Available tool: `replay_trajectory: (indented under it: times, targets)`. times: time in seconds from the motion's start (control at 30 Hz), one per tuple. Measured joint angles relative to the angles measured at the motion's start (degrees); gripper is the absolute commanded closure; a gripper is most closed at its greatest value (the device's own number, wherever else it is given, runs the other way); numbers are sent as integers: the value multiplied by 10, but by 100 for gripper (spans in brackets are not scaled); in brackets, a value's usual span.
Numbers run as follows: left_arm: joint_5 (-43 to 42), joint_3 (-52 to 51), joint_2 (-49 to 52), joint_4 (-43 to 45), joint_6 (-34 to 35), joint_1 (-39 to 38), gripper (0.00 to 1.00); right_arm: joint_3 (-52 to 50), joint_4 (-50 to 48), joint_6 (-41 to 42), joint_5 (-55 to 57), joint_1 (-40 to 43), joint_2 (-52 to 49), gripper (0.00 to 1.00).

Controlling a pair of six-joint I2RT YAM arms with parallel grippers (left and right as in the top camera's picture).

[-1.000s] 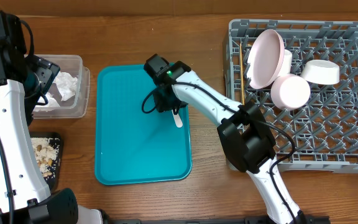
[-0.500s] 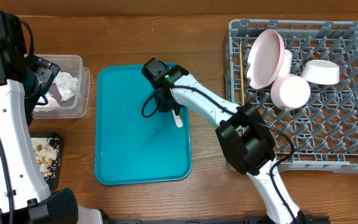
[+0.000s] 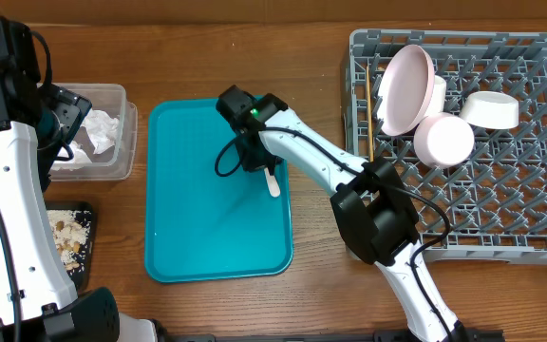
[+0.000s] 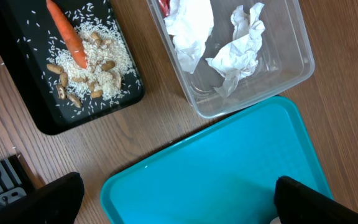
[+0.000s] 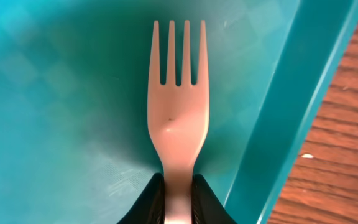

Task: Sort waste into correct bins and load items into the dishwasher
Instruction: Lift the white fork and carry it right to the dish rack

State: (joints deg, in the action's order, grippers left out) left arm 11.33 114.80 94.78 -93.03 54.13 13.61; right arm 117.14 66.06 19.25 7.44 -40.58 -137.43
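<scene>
Right gripper (image 5: pixel 178 194) is pinching the fork (image 5: pixel 178 118) by its handle, tines straight ahead along the tray (image 3: pixel 198 218)'s right edge, with the rack (image 3: pixel 501 204) off past that edge.

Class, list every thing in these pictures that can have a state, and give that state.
white plastic fork, handle gripped, tines over the teal tray
right gripper, fingers shut on the fork
left gripper, open, empty
clear tub, holding crumpled napkins
black tray, holding food scraps and a carrot stick
dish rack, partly loaded
plate, on edge in the rack
</scene>
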Motion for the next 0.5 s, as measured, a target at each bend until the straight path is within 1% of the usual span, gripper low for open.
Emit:
replay_trajectory:
  times: [0.13, 0.3, 0.33, 0.4, 0.47, 0.5]
  targets:
    - [0, 0, 0, 0, 0, 0, 0, 68, 38, 0, 0, 0, -1, 96]
    - [0, 0, 0, 0, 0, 0, 0, 182, 125, 0, 17, 12, -2, 96]
    - [0, 0, 0, 0, 0, 0, 0, 217, 155, 0, 26, 22, -2, 96]
    - [0, 0, 0, 0, 0, 0, 0, 271, 185, -2, 38, 48, -2, 96]
    - [0, 0, 0, 0, 0, 0, 0, 314, 214, -7, 48, 89, -2, 96]
    - [0, 0, 0, 0, 0, 0, 0, 336, 227, -13, 52, 123, -2, 96]
